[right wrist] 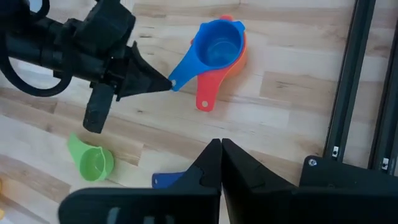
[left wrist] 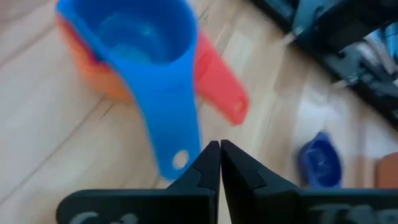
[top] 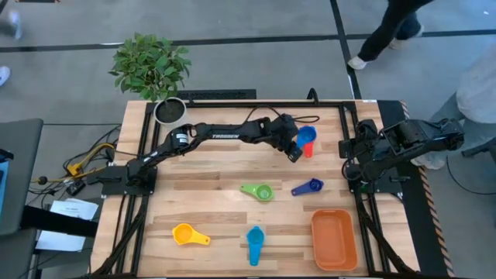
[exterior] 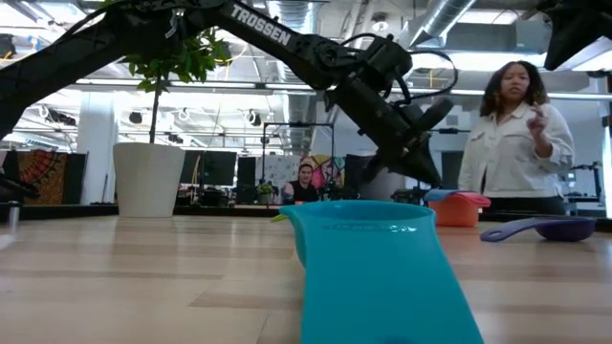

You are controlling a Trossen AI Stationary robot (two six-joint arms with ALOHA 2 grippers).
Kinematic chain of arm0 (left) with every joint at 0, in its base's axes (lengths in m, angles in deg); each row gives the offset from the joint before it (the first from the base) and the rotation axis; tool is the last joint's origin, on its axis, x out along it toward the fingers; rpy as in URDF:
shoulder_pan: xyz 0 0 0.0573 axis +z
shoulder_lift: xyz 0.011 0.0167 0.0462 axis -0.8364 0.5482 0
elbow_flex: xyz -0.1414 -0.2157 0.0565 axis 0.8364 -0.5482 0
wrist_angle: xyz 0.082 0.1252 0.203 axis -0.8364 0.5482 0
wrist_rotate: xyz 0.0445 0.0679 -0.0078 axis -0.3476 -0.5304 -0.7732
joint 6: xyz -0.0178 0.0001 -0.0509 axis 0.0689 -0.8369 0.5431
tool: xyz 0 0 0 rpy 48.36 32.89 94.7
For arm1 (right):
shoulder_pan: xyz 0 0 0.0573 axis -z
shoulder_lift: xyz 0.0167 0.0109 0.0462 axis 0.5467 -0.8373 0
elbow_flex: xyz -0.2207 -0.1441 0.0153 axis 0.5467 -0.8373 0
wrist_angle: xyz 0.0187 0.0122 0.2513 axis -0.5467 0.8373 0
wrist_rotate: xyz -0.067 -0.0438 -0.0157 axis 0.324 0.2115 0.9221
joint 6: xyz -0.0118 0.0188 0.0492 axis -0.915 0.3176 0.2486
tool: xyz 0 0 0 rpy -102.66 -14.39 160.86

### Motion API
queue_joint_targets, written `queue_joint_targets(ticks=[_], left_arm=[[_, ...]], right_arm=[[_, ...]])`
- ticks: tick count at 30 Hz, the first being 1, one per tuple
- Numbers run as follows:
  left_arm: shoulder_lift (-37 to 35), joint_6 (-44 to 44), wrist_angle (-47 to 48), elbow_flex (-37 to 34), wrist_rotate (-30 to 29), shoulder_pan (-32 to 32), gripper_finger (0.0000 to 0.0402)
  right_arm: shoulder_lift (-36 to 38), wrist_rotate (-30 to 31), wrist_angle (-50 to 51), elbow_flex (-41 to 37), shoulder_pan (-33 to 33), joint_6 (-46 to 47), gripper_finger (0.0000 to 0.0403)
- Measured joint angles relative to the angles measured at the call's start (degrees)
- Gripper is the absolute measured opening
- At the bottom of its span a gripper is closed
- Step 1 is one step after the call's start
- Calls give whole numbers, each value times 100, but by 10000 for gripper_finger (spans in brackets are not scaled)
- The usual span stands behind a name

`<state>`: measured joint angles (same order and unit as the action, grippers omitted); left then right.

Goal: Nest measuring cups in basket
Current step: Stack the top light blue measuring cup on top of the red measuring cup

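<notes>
Nearest the low camera lies the light blue cup (exterior: 368, 258), which in the high view sits at 6 o'clock on the table (top: 209, 182). Left gripper (top: 295, 152): jaws clenched on nothing, tips at the handle end of the blue cup (top: 307, 136), apparently just short of touching it. Blue cup nested over orange cup (right wrist: 239, 53) and red cup (right wrist: 208, 87), at 1 o'clock. Right gripper (right wrist: 221, 149): jaws clenched, empty, at 3 o'clock. Dark blue cup (top: 308, 187) and green cup (top: 259, 191) near centre; yellow cup (top: 187, 234) at 7 o'clock; basket (top: 334, 239), empty, at 5 o'clock.
</notes>
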<state>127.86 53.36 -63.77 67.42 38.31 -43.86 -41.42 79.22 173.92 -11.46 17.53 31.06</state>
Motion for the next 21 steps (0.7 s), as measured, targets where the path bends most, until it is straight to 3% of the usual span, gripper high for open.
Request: queue_joint_targets(ticks=[7, 11, 21], left_arm=[[-400, -358, 663, 17, -894, 126, 0], [-374, -312, 988, -2, -1058, 221, 0], [-126, -272, 695, -2, -897, 135, 0]], right_arm=[[-9, 512, -17, -540, 228, 72, 13], [-23, 291, -492, -1147, 566, 2, 11], [118, -682, -2764, -2490, 1821, -1612, 5]])
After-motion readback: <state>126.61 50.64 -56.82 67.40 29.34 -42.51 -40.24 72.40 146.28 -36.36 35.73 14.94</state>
